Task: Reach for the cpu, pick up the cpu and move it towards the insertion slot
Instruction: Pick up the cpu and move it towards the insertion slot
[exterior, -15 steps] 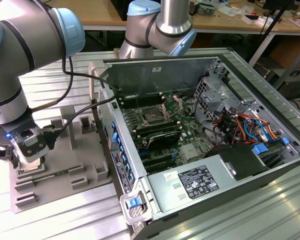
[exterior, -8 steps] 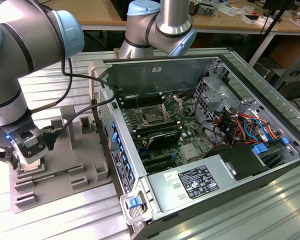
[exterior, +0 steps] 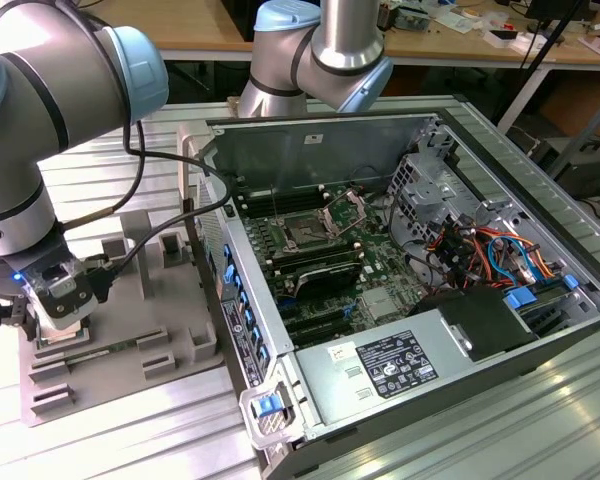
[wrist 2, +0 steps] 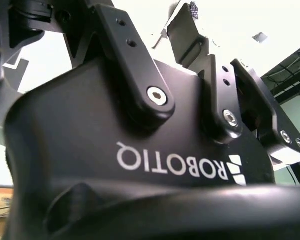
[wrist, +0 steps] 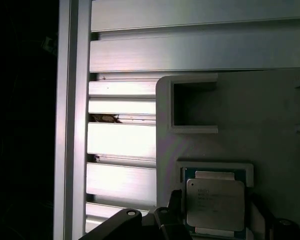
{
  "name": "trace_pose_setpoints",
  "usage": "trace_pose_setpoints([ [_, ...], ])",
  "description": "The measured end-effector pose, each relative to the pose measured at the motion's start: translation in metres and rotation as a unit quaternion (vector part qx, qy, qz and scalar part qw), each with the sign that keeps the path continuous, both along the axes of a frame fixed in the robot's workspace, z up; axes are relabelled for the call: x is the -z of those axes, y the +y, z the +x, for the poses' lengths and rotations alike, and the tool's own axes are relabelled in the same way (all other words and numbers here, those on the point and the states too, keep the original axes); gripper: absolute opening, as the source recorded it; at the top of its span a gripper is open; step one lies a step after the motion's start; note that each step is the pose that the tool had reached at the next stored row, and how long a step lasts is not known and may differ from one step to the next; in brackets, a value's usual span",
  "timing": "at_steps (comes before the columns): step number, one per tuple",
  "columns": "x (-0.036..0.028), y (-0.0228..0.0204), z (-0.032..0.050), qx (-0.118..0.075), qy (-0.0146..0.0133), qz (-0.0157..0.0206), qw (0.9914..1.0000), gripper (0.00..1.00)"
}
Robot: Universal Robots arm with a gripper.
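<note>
Presently logging the black two-fingered pincer (exterior: pixel 58 325) at the exterior view's left, hanging from the grey-and-blue robot arm (exterior: pixel 40 130) just above the grey rectangular plastic tray (exterior: pixel 130 345) on the ribbed aluminium counter (exterior: pixel 90 195).

Found the small flat square cpu with the pale silvery metal top (wrist: pixel 215 204) in the first wrist view. Seated in a shallow walled recess of that tray (wrist: pixel 270 125), metal face up toward the camera, thin green rim showing around it. Near enough square, so no real long axis to note. Logged its edges as parallel to the recess walls and square to the counter's slats (wrist: pixel 122 137).

Read the pincer as spread, with dark fingers (wrist: pixel 168 220) flanking the chip on two opposite sides and pinching nothing. Cannot tell whether touching the chip's edges.

Noted a hollow rectangular pocket (wrist: pixel 195 107) in the tray near the cpu's recess.

Placed the square dark insertion slot with the shiny metal frame (exterior: pixel 307 234) well apart, toward the exterior view's right. Sits on the green circuit board (exterior: pixel 380 265) inside the open grey metal computer case (exterior: pixel 320 150).
</note>
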State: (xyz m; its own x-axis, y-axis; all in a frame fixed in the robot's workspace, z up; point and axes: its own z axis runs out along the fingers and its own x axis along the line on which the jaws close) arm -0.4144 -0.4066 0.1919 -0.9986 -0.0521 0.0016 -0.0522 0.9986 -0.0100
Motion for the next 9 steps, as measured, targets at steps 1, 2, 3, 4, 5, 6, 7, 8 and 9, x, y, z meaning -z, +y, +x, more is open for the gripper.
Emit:
trace_pose_setpoints([
  [1,0.0000,0.0000,0.0000,0.000,0.0000,0.0000,1.00000,0.62],
  [2,0.0000,0.0000,0.0000,0.000,0.0000,0.0000,1.00000,0.62],
  [3,0.0001,0.0000,0.0000,0.000,0.0000,0.0000,1.00000,0.62],
  [4,0.0001,0.0000,0.0000,0.000,0.0000,0.0000,1.00000,0.62],
  [5,0.0001,0.0000,0.0000,0.000,0.0000,0.0000,1.00000,0.62],
  [6,0.0001,0.0000,0.0000,0.000,0.0000,0.0000,1.00000,0.62],
  [7,0.0001,0.0000,0.0000,0.000,0.0000,0.0000,1.00000,0.62],
  [8,0.0001,0.0000,0.0000,0.000,0.0000,0.0000,1.00000,0.62],
  [9,0.0001,0.0000,0.0000,0.000,0.0000,0.0000,1.00000,0.62],
])
